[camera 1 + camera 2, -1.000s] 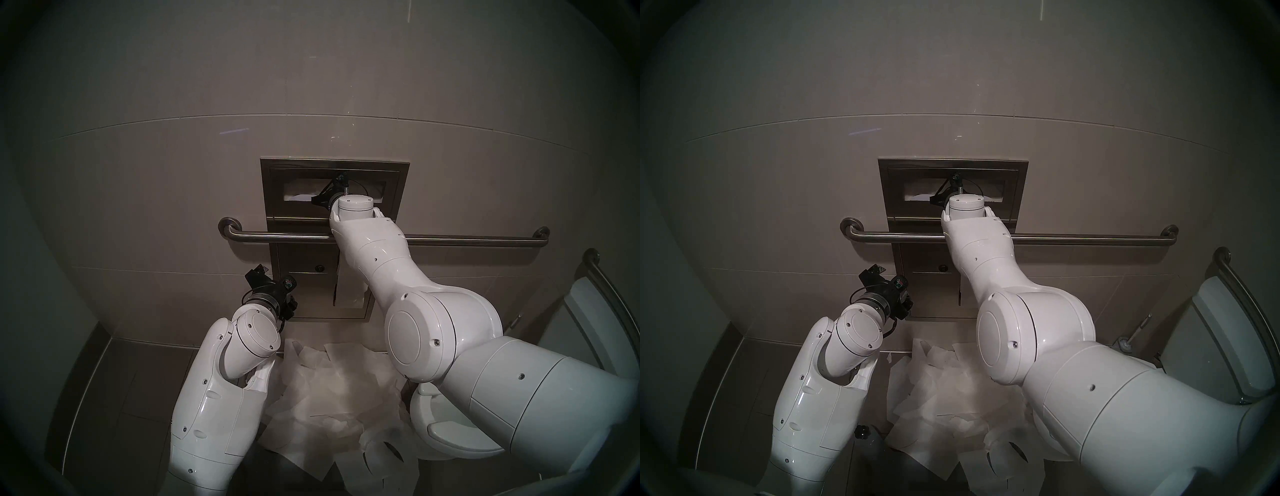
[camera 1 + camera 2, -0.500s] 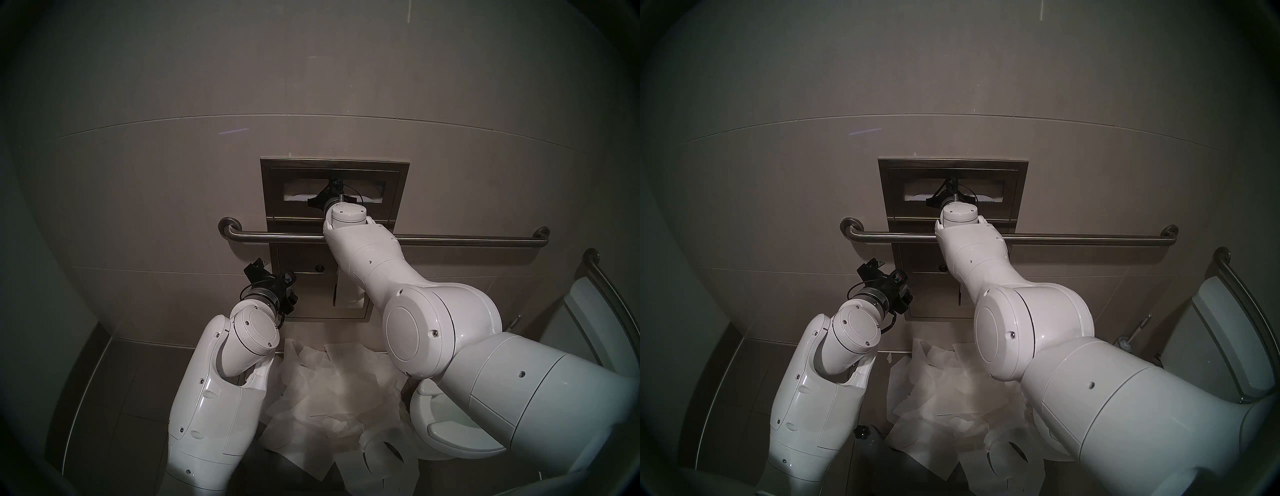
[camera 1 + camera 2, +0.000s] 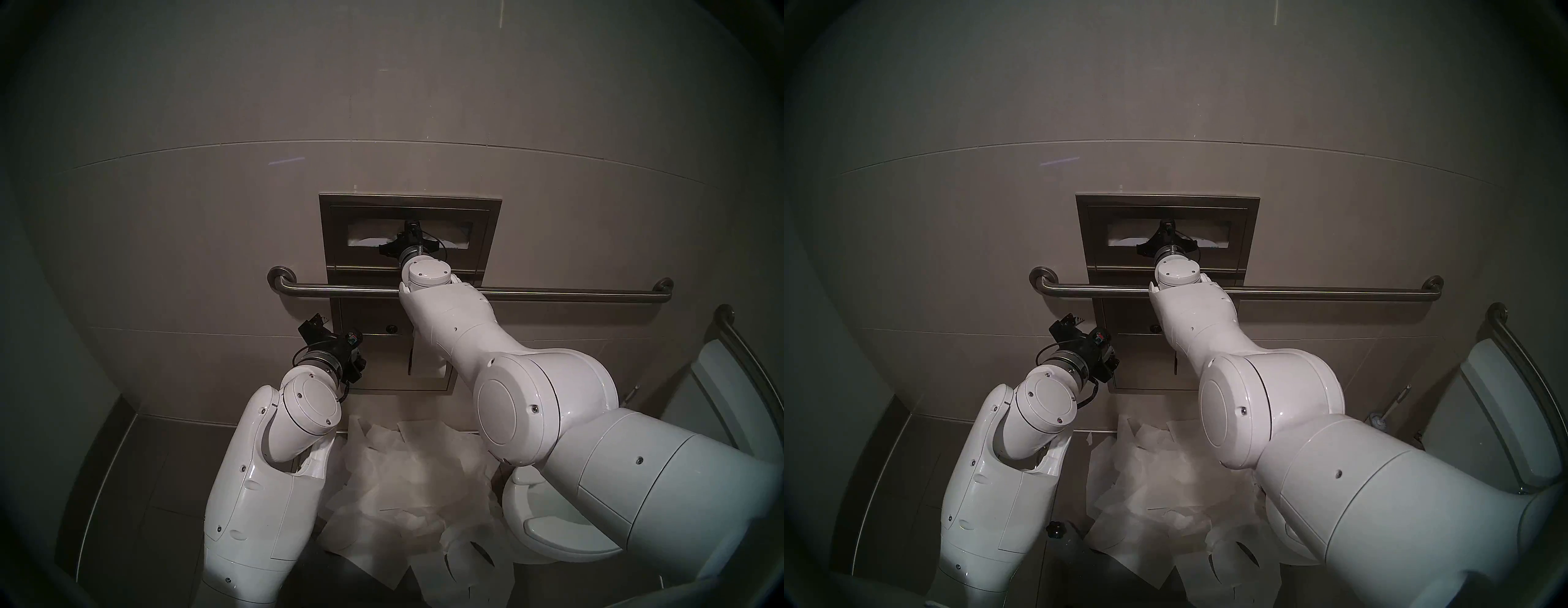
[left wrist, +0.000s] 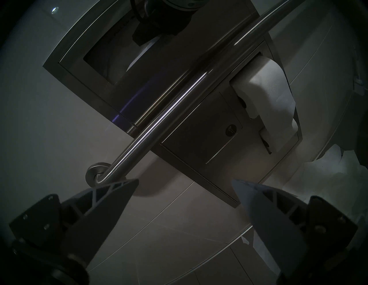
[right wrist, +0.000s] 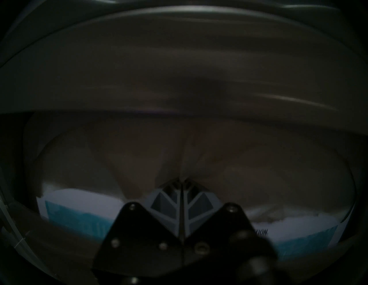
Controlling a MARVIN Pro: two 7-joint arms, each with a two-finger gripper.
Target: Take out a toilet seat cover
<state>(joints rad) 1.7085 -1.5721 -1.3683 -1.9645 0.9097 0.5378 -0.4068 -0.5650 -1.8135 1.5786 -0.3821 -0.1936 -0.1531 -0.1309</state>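
Toilet seat cover [image 5: 179,159] pinched in clenched right gripper [image 5: 181,182] jaws (left gripper [image 4: 185,191] jaws wide, empty).

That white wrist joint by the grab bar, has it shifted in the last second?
Yes. The right arm's wrist joint has dropped down toward the grab bar and slid slightly left.
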